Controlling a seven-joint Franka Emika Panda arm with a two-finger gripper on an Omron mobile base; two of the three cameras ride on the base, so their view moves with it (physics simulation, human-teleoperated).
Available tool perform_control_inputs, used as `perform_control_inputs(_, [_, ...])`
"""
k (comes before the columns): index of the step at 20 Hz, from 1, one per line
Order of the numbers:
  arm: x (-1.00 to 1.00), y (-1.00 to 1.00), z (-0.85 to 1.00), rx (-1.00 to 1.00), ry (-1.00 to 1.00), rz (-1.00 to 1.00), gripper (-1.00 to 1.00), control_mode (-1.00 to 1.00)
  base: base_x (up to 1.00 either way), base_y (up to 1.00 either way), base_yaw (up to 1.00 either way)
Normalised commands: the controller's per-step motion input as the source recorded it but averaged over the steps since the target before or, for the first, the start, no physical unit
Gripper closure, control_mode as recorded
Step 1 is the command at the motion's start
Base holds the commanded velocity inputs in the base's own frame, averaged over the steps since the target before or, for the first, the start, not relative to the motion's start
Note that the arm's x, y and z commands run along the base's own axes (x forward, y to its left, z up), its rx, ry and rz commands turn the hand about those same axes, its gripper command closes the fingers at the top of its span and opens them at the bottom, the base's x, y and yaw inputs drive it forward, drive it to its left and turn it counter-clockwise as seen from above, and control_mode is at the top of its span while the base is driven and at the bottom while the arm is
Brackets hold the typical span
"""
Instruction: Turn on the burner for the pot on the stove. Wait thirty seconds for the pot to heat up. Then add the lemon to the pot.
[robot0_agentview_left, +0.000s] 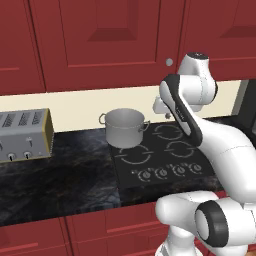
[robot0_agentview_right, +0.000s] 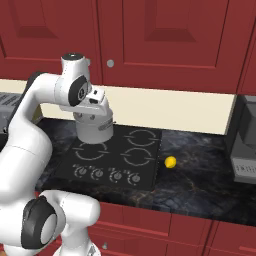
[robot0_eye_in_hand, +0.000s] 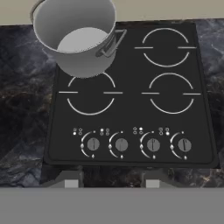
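The grey steel pot (robot0_eye_in_hand: 74, 37) stands empty on the back-left burner of the black stove (robot0_eye_in_hand: 131, 113), also seen as the pot (robot0_agentview_left: 125, 127) from the left. Four round knobs (robot0_eye_in_hand: 121, 144) line the stove's front edge. My gripper (robot0_eye_in_hand: 112, 183) hangs high above the stove's front, looking down on it, open with nothing between its fingertips (robot0_eye_in_hand: 72, 181). The yellow lemon (robot0_agentview_right: 170, 162) lies on the dark counter just right of the stove (robot0_agentview_right: 115, 155), well apart from the gripper.
A silver toaster (robot0_agentview_left: 25, 135) stands on the counter to the left. A dark appliance (robot0_agentview_right: 245, 145) sits at the far right. Red cabinets (robot0_agentview_left: 100, 40) hang above, and the marbled counter (robot0_agentview_right: 200, 180) runs on both sides of the stove.
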Motion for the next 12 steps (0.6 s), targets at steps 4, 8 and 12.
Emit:
perform_control_inputs(4, [-0.09,0.01,-0.01,0.00,-0.01,0.00,-1.00,-1.00,0.00,0.00,0.00])
perform_control_inputs(8, [-0.28,0.00,-0.25,0.00,0.07,0.00,-1.00,-1.00,0.00,0.00,0.00])
perform_control_inputs(12, [-0.14,0.00,-0.31,0.02,0.16,0.00,-1.00,-1.00,0.00,0.00,0.00])
